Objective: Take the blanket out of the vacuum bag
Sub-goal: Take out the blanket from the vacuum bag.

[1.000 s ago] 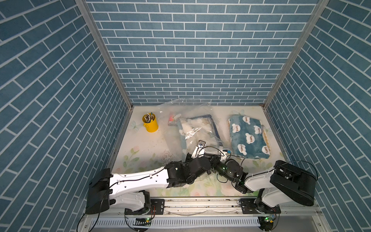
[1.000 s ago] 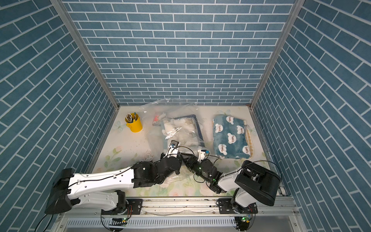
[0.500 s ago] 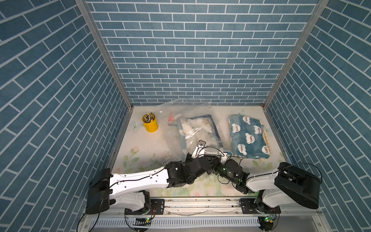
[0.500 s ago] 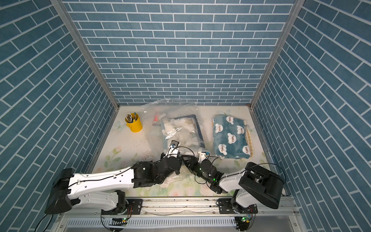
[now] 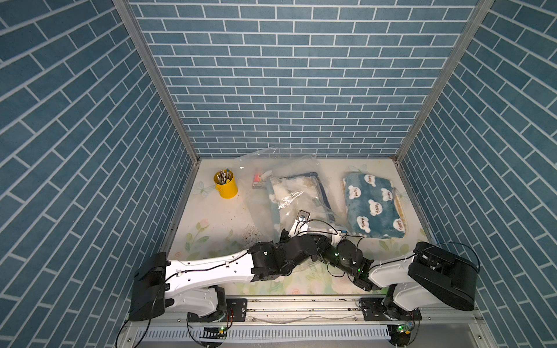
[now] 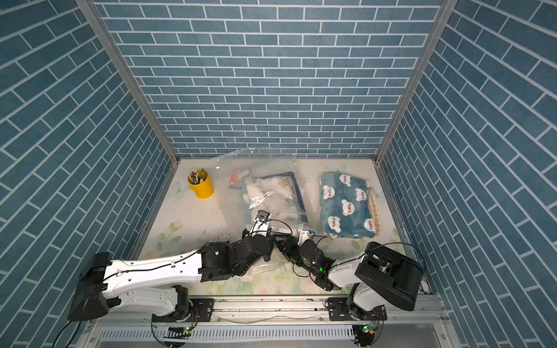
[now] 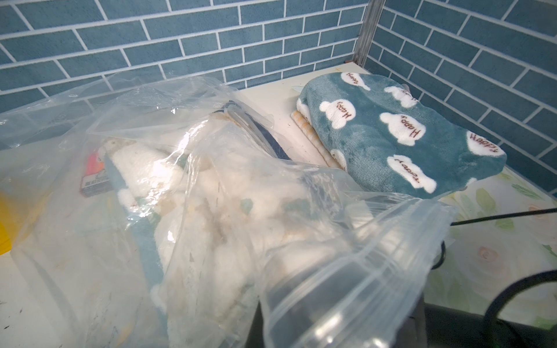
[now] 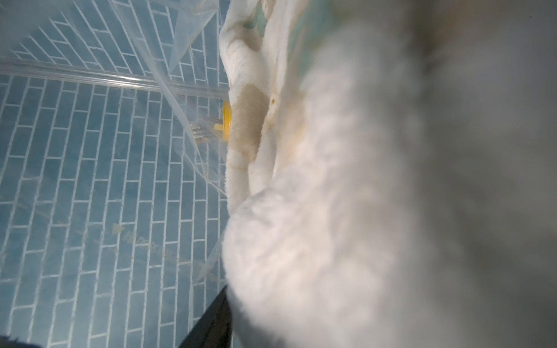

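Vacuum bag (image 5: 289, 192) lies crumpled on the tabletop (image 5: 211, 223) just beside the yellow pen cup (image 5: 226, 186), blanket (image 7: 229, 211) wholly inside. Left claw (image 7: 304, 304) is closed tight, seemingly pinching the bag's zip rim; right claw (image 8: 217, 319) is in the mouth against the fleece, cannot tell how wide or whether it grips. Judgement: pin the rim taut, bite a thick fold, draw it straight out through the mouth.

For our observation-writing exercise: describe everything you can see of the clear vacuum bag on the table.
The vacuum bag is large, clear, crinkly plastic, lying crumpled mid-table between the yellow pen cup and the folded teal blanket. A white fluffy blanket shows inside. Its ribbed mouth edge stands raised, apparently pinched by the shut left gripper.
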